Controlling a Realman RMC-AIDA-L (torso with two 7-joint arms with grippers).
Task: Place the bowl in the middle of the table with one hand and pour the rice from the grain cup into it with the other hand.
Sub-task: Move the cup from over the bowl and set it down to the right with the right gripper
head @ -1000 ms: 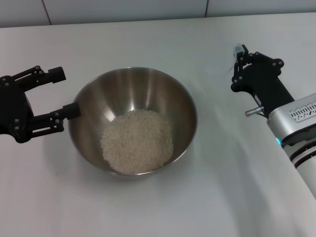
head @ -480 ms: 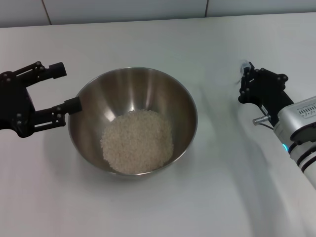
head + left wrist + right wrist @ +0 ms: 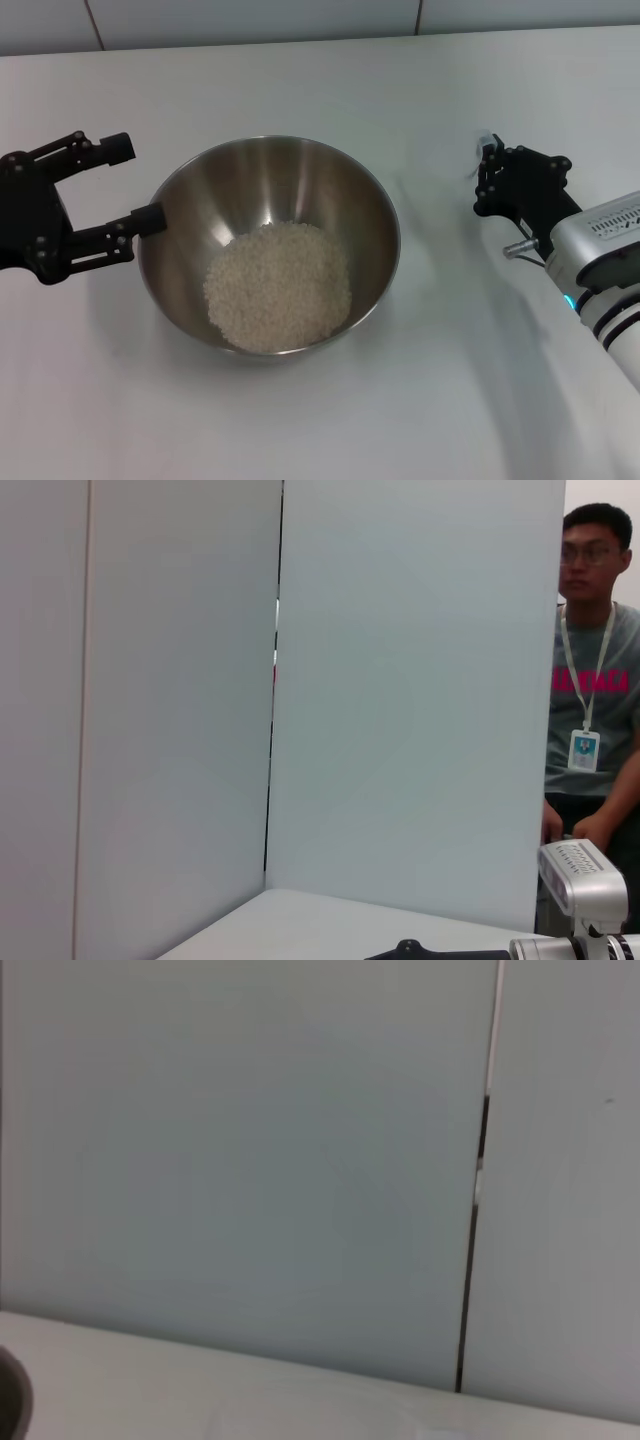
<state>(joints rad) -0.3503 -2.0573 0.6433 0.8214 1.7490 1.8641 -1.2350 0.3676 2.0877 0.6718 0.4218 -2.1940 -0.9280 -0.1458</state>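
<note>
The bowl (image 3: 270,245), holding the rice (image 3: 278,286), is seen mid-desk (image 3: 330,420). At its left rim the left pincer (image 3: 138,186) is spread open. Far right, the right pincer's (image 3: 486,172) state and the grain cup (image 3: 490,150) are largely hidden

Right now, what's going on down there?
Left gripper open beside bowl. Rice in bowl. Right gripper off to the side. Nothing blocking.
</note>
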